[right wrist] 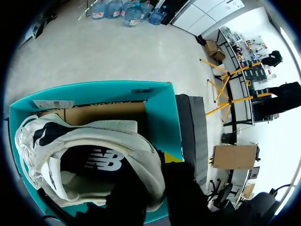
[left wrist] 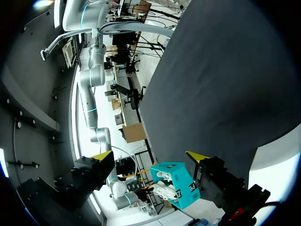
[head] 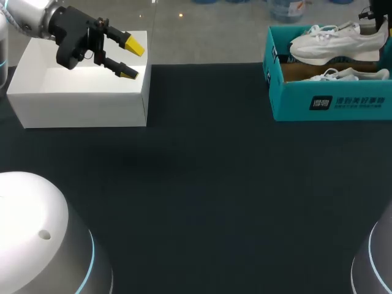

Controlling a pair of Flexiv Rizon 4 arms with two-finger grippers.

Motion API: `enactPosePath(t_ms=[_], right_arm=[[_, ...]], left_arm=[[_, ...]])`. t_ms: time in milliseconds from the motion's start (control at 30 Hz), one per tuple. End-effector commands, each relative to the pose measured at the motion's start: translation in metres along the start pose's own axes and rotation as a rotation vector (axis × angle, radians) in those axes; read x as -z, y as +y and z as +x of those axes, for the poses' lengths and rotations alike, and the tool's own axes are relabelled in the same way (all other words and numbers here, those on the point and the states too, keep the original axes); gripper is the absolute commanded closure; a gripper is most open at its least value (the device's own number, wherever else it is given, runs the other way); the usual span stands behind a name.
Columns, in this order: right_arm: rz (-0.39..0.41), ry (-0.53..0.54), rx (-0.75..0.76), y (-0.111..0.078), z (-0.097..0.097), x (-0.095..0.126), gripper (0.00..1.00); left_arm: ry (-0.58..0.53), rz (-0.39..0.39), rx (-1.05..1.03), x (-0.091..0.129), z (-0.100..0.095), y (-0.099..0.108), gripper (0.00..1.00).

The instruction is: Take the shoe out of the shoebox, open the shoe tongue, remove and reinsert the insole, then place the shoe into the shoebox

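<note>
A white shoe [head: 337,43] hangs just above the teal shoebox [head: 324,101] at the table's far right. My right gripper [head: 376,24] holds it at the heel end. In the right wrist view my right gripper [right wrist: 160,162] is shut on the shoe's [right wrist: 94,141] side wall, one finger inside the opening and one outside. A second white shoe [head: 349,75] lies inside the box. My left gripper [head: 131,59] hovers open and empty over the white box at the far left. From the left wrist view the gripper [left wrist: 149,156] faces the distant shoebox [left wrist: 176,183].
An open white box [head: 79,92] stands at the back left under my left gripper. The dark table mat [head: 202,184] spreads between the two boxes. The shoebox's cardboard inner wall [right wrist: 99,113] shows behind the lifted shoe.
</note>
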State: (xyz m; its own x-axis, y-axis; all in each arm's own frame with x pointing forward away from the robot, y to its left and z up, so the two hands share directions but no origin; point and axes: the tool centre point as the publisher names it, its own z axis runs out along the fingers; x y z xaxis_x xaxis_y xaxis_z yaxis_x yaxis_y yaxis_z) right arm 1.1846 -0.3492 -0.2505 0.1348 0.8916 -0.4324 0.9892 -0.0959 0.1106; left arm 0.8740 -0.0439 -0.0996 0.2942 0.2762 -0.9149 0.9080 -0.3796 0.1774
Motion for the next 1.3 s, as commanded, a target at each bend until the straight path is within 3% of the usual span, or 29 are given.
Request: enactPosePath(t_ms=[33, 333, 700, 933, 967, 1000, 1300], right_arm=[[0.020, 0.005, -0.003, 0.019, 0.003, -0.019, 1.00], [0.027, 0.027, -0.005, 0.030, 0.016, -0.050, 1.00], [0.077, 0.048, 0.004, 0.020, 0.038, -0.081, 1.00], [0.091, 0.047, -0.003, 0.016, 0.038, -0.086, 1.00], [0.093, 0.053, -0.007, 0.014, 0.038, -0.083, 0.62], [0.089, 0.053, -0.010, 0.013, 0.037, -0.079, 0.00], [0.010, 0.052, 0.002, -0.003, 0.031, -0.035, 0.00]], left_arm=[[0.002, 0.004, -0.001, 0.001, 0.000, 0.001, 0.00], [0.002, 0.004, -0.001, 0.001, 0.000, 0.001, 0.00], [0.002, 0.004, -0.001, 0.001, 0.000, 0.001, 0.00], [0.002, 0.004, -0.001, 0.001, 0.000, 0.001, 0.00], [0.002, 0.004, -0.001, 0.001, 0.000, 0.001, 0.00], [0.002, 0.004, -0.001, 0.001, 0.000, 0.001, 0.00], [0.002, 0.004, -0.001, 0.001, 0.000, 0.001, 0.00]])
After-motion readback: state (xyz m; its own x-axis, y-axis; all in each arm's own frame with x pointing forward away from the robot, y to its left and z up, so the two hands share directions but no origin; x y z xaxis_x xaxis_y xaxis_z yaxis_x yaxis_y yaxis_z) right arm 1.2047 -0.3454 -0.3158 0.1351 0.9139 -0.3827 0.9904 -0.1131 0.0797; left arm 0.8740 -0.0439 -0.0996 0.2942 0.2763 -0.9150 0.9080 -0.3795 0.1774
